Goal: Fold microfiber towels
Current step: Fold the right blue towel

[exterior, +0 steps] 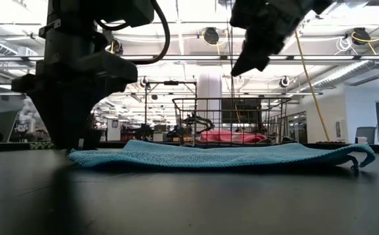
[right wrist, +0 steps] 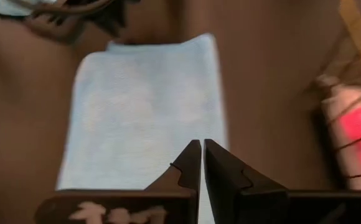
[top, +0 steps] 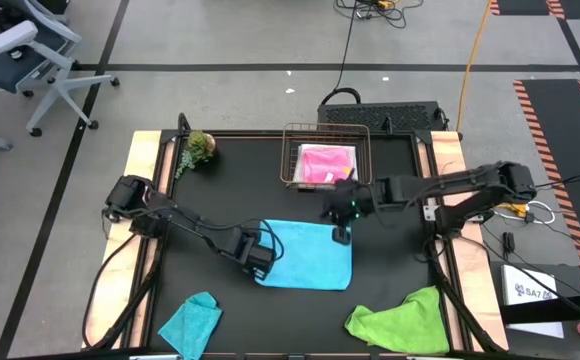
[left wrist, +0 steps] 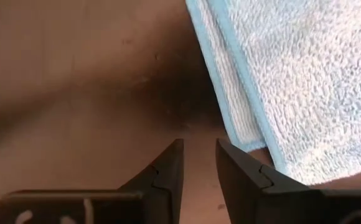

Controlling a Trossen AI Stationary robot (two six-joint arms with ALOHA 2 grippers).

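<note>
The sky blue towel (top: 305,255) lies folded flat on the black table top, its doubled left edge (left wrist: 230,106) showing two layers. My left gripper (top: 261,256) points down just off that edge, open by a narrow gap (left wrist: 199,158) with only bare table between its fingers. My right gripper (top: 342,232) hangs shut (right wrist: 203,155) above the towel's far right corner, well clear of it in the low view (exterior: 248,62). A hot pink towel (top: 327,163) lies in the wire basket (top: 288,155). A teal towel (top: 192,322) and a lime green towel (top: 400,322) lie crumpled at the near edge.
A small green plant (top: 200,148) sits at the far left of the table. The wire basket stands at the far middle, behind the blue towel (exterior: 222,155). Bare black table shows to the left of the blue towel and between the two crumpled towels.
</note>
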